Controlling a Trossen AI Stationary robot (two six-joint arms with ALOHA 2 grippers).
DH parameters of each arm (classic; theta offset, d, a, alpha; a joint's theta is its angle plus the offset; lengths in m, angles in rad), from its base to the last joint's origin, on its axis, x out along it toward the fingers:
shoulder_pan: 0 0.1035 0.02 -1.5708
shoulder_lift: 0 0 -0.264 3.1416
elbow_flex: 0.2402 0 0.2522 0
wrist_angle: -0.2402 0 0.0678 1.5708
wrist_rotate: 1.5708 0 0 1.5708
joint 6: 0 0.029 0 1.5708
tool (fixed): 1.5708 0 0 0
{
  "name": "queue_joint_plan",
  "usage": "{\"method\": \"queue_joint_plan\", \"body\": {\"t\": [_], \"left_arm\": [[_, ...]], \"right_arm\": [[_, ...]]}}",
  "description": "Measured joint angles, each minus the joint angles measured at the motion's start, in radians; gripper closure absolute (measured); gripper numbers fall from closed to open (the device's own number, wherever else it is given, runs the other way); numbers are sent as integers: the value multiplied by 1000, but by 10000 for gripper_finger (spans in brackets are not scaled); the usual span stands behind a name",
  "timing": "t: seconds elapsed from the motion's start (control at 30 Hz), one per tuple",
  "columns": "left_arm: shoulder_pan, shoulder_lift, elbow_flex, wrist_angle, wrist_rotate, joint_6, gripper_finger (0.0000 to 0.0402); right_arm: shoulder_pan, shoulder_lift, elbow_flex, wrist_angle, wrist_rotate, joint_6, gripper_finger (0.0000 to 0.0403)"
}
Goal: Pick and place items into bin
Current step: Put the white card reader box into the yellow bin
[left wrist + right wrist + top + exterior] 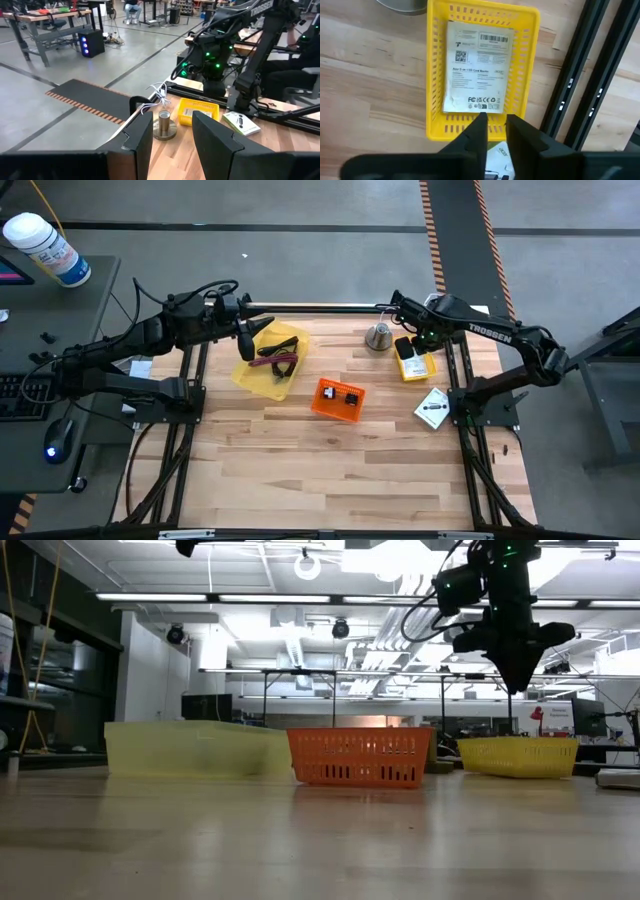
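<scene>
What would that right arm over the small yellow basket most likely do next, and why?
Probably lift away and swing toward the white card lying on the table beside it. The right gripper hangs above the yellow basket, fingers slightly parted and empty, and a white printed packet already lies flat inside. That card looks like the nearest loose item.

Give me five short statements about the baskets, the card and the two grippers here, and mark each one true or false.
1. A white printed card lies flat inside the small yellow plastic basket. True.
2. The orange plastic basket stands empty. False: small black things lie in it.
3. The right gripper hangs above the yellow basket's rim. True.
4. The left gripper grips the silver bell-shaped metal object. False: its fingers stand apart with nothing between them, the object farther off.
5. The right gripper holds the card. False: the card lies in the basket.
</scene>
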Motion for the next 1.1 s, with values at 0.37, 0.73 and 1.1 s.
{"method": "queue_joint_plan", "body": {"t": [0.37,0.73,1.1], "left_arm": [[0,0,0,0,-7,0,277],[0,0,0,-1,-6,0,277],[0,0,0,-25,61,0,277]], "right_arm": [[5,0,20,-58,-52,-31,300],[123,-21,26,-118,-127,49,299],[308,-21,14,-105,-186,173,299]]}}
